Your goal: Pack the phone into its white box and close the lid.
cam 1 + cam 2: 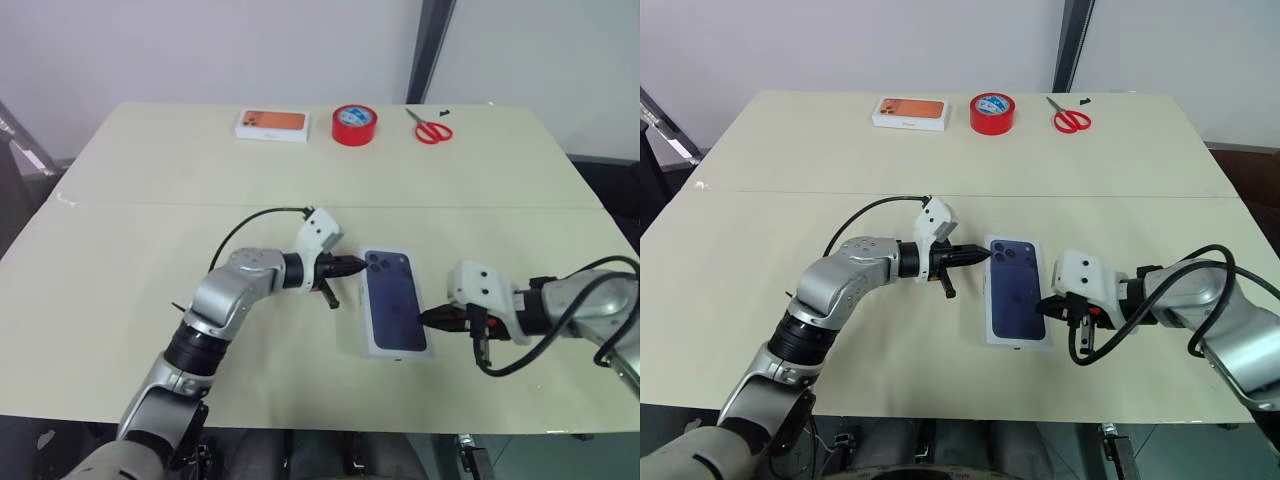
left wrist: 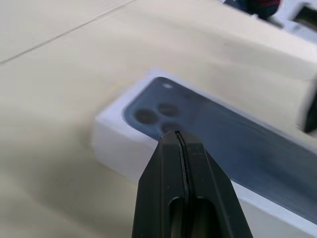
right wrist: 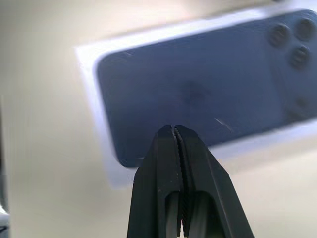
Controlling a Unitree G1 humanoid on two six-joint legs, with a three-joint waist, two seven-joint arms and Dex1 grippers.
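The white box (image 1: 397, 351) lies closed at the middle of the table, a dark navy phone pictured on its lid, with the camera lenses (image 2: 158, 115) at the far left corner. My left gripper (image 1: 360, 266) is shut and empty, with its tip just above that lens corner. From the right, my right gripper (image 1: 425, 318) is also shut and empty, its tip at the box's right edge near the pictured phone's lower half. In the right wrist view the shut fingertips (image 3: 174, 130) hover over the pictured phone's long edge (image 3: 198, 94). The lid is on the box.
Along the far edge of the table lie a white box with an orange phone picture (image 1: 272, 124), a red tape roll (image 1: 354, 124) and red-handled scissors (image 1: 431, 129). A seam (image 1: 150, 206) runs across the tabletop behind the arms.
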